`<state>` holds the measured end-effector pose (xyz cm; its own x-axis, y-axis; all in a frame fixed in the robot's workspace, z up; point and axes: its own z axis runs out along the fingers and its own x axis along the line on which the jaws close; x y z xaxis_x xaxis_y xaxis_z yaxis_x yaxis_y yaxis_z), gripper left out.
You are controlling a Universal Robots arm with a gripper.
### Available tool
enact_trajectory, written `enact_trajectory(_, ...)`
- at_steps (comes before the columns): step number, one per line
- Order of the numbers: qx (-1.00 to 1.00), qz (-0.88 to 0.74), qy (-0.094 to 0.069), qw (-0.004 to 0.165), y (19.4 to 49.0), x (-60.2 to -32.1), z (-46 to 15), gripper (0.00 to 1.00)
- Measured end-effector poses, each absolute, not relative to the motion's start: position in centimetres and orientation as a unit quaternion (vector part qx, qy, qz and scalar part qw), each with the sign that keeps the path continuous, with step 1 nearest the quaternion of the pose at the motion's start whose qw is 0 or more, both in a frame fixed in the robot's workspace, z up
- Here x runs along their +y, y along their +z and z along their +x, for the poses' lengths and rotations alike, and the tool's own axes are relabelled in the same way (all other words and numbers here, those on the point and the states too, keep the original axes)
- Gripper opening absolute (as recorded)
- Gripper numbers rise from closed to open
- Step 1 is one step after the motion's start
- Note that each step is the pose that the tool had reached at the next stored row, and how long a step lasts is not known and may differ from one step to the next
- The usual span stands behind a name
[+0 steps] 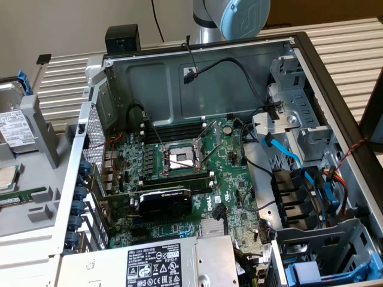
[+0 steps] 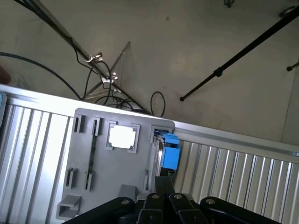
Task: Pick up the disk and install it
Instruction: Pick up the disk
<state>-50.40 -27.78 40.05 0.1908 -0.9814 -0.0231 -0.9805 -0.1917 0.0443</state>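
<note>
One disk (image 1: 13, 127) to log: it sits at the left edge of the exterior view, about mid-height in the frame. It stands in a slot of the grey holder (image 1: 37, 152) with its white barcoded label turned towards the camera and its blue rail (image 1: 23, 82) at the upper end. In the wrist view we see the same disk (image 2: 168, 154) edge-on, upright in its slot.

The holder rests on the slatted metal surface (image 1: 60, 78). It also carries a square silver chip (image 1: 6, 176) in a recess just beside the disk, and a green memory stick (image 1: 24, 196) standing on its long edge.

The jaws are fully closed on each other and hold nothing. In the wrist view their dark tips hang over the holder, lined up with the disk's slot (we cannot tell how far above it).

The arm (image 1: 239, 15) shows at the upper middle of the exterior view, behind the far wall of the open computer case (image 1: 299, 72) and well apart from the disk. Inside the case we note the motherboard (image 1: 179, 173). A second blue-railed tray (image 1: 305, 272) is at the lower right.
</note>
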Motion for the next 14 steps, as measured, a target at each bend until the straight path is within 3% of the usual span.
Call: enact_trajectory(14,-0.635,0.772,-0.023,0.010,40.05,-27.53,-50.66,0.11)
